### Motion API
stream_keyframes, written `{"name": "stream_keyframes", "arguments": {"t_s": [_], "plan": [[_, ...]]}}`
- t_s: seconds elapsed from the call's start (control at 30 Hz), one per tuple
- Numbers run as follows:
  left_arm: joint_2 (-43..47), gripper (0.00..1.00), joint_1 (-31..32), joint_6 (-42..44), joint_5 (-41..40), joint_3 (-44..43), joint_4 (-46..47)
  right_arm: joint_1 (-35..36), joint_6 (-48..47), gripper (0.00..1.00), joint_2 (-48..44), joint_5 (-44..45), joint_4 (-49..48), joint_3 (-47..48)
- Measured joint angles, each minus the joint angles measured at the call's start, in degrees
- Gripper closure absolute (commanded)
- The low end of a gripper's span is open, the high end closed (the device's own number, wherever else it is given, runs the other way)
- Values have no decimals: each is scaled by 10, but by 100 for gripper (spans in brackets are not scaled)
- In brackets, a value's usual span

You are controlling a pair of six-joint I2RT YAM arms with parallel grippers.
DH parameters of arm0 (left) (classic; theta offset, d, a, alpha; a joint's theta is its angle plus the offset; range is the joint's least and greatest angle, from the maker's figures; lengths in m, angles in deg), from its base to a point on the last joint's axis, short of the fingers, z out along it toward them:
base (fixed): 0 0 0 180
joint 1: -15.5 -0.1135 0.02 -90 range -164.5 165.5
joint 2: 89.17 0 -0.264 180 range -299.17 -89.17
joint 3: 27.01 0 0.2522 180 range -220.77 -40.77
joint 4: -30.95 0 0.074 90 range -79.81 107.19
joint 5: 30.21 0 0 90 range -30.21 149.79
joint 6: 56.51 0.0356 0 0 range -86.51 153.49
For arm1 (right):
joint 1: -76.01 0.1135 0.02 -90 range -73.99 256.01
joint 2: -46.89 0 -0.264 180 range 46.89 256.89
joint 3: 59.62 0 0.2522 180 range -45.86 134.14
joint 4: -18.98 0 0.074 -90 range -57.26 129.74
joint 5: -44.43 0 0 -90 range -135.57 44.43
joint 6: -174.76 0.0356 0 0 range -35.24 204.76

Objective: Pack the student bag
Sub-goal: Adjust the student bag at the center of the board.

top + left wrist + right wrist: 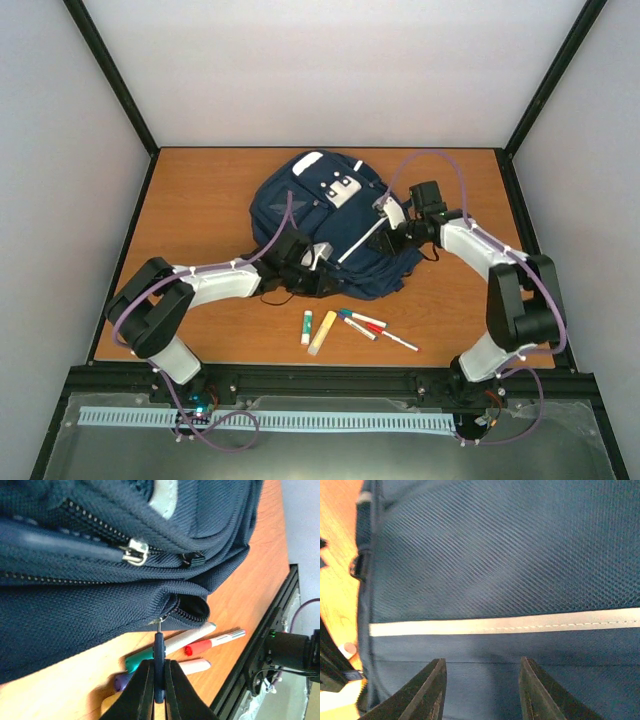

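Markers (pixel 192 647) crowd student bag (pixel 75 605) edge by zipper pull (pixel 159 662).

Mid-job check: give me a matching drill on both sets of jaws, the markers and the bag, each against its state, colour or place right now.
Things:
1. left jaws
2. right jaws
3. markers
4. bag

States, colours, places:
A. navy with white stripes
B. open over bag fabric
C. loose on the table, outside the bag
D. shut on a zipper pull

Pairs: 1-D, 2-B, 3-C, 4-A
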Motion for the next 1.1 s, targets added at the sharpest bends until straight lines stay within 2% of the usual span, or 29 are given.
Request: {"name": "stream_keyframes", "arguments": {"t_s": [0.1,0.17,0.37,0.43,0.5,0.63,0.9,1.1], "plan": [[-7,66,1,2,13,-21,-2,0,-1,56,-49,7,13,0],[-11,59,3,13,21,-37,-5,2,-2,55,-85,10,22,3],[23,54,5,49,10,-63,-58,2,-21,54,-166,19,63,19],[53,51,5,60,-11,-64,-87,2,-34,54,-195,25,87,17],[81,42,5,69,-38,-64,-113,2,-43,54,-212,28,97,11],[125,38,5,93,-104,-64,-156,3,-78,54,-247,44,131,-23],[153,36,7,147,-200,-44,-173,3,-131,59,-238,74,170,-86],[179,35,14,153,-265,8,-131,3,-141,63,-173,85,165,-105]]}}
